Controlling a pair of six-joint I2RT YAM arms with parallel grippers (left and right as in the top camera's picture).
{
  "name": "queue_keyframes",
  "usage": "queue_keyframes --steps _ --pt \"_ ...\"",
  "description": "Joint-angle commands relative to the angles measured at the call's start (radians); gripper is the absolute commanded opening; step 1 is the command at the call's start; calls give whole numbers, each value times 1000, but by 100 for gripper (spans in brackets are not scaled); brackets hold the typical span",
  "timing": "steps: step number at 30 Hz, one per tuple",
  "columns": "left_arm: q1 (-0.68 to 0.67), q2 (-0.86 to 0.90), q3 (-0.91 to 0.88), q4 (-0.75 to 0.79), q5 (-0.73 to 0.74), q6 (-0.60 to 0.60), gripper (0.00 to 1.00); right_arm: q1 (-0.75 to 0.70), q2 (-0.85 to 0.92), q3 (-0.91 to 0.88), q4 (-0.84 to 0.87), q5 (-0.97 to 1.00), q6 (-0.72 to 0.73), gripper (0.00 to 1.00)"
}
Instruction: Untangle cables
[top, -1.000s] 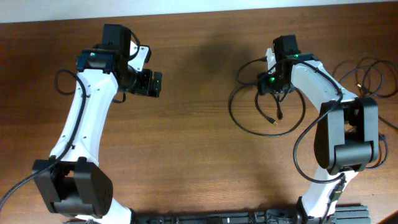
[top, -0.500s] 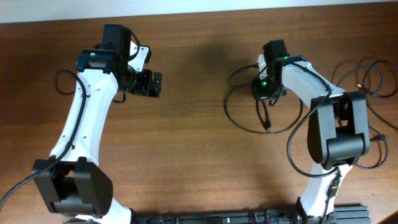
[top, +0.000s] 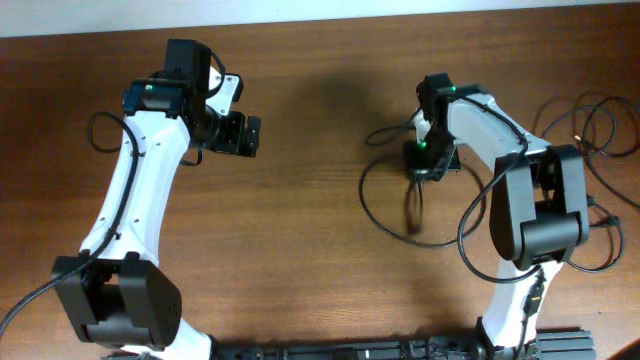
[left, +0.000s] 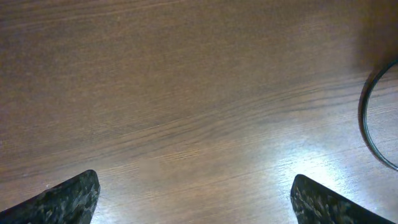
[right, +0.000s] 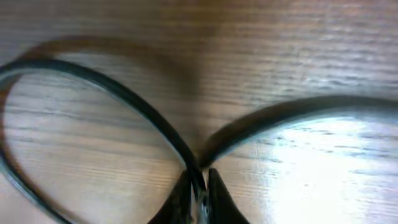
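Observation:
A thin black cable (top: 364, 195) lies in a loose loop on the wooden table right of centre. My right gripper (top: 421, 166) is shut on it; in the right wrist view the cable (right: 106, 84) curves away in two loops from where it is pinched in that gripper (right: 199, 190). A cable end hanging below the gripper is blurred. More black cables (top: 590, 120) lie tangled at the far right edge. My left gripper (top: 246, 135) hovers open over bare wood at the upper left, its fingertips (left: 69, 194) wide apart with nothing in between.
The arc of the cable loop (left: 365, 127) shows at the right edge of the left wrist view. The right arm's own wiring (top: 480, 250) hangs in a curve near its base. The table's far edge (top: 320, 18) runs along the top.
My right gripper has closed on the black cable and moved left and toward the front, dragging the loop with it. The left arm has not moved.

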Motion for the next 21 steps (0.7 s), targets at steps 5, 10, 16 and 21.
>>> queue_keyframes --steps 5,10,16,21 --pt "0 2 1 -10 -3 -13 99 4 -14 392 -179 -5 8 4" --pt "0 2 1 -9 -3 -13 99 7 -12 409 -240 -3 -5 13" --pt "0 2 1 -10 -3 -13 99 39 -12 315 -130 -2 -397 43" --pt "0 2 1 -16 -3 -13 99 39 -12 124 138 30 -418 46"
